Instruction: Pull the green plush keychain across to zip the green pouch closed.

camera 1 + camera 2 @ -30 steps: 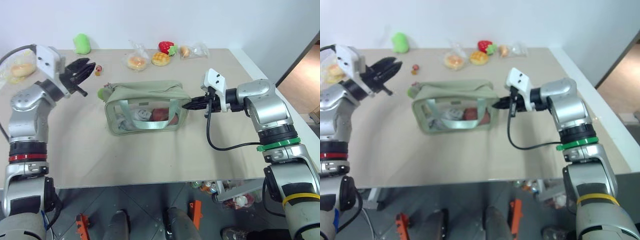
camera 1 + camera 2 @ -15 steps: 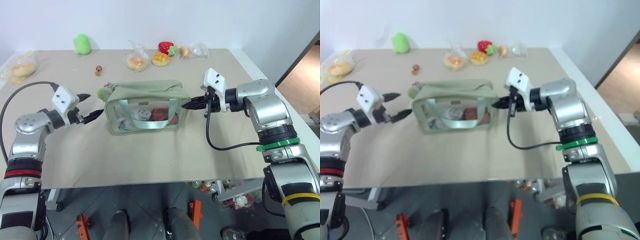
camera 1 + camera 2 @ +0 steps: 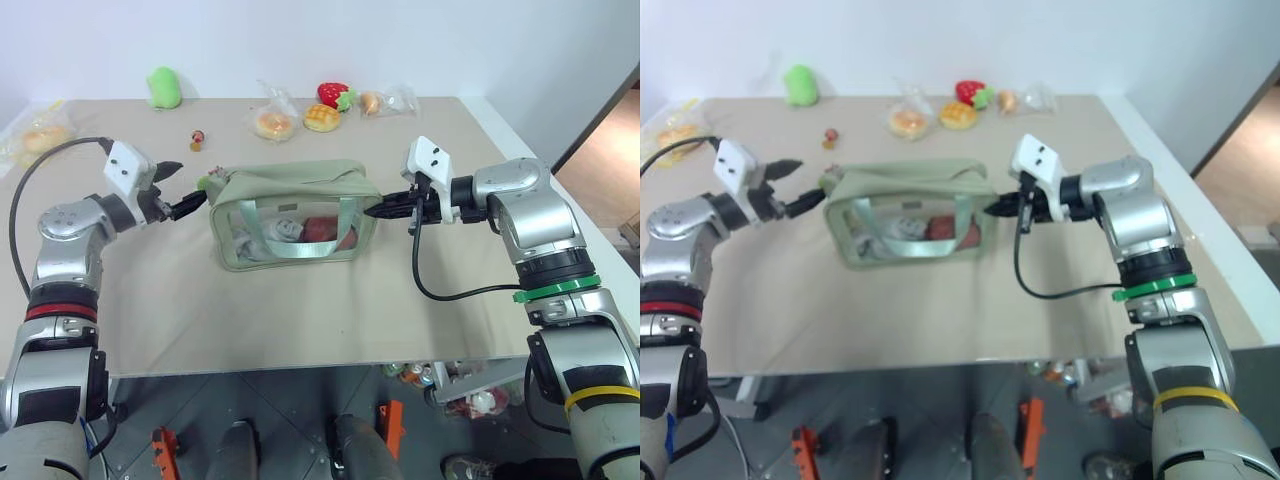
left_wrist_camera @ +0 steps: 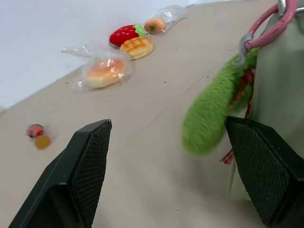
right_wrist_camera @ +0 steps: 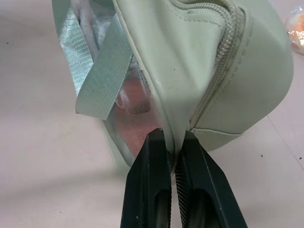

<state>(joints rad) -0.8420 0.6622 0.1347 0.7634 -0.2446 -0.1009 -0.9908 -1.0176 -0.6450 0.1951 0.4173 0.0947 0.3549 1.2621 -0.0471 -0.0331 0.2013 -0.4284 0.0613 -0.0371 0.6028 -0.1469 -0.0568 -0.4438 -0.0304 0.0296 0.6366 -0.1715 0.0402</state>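
Right now my left gripper (image 3: 187, 189) is spread wide, its two fingers (image 4: 85, 161) standing either side of the green plush keychain (image 4: 213, 111) without touching it — the fuzzy ring hangs from a pink loop at the end of the green pouch (image 3: 292, 212) nearest my left arm. That pouch sits in the middle of the table (image 3: 300, 310), clear window and webbing handle facing me, something red and something pale visible inside. At its opposite end my right gripper (image 5: 173, 142) is pressed together on a fold of the pouch's fabric just below the zipper's end.

Between my left fingers and the keychain I see only bare tabletop. Other things lie well apart, along the far edge: a lime-green plush blob (image 3: 163, 87), a bagged bun (image 3: 271, 123), a waffle-patterned bread (image 3: 321, 117), a red strawberry toy (image 3: 332, 94) and another small clear bag (image 3: 384, 100). A tiny red-and-yellow trinket (image 3: 197, 140) lies near the keychain's end of the pouch, behind my left gripper — not in the path along the zipper. One more bagged bun (image 3: 35, 137) sits at the table's far left edge.
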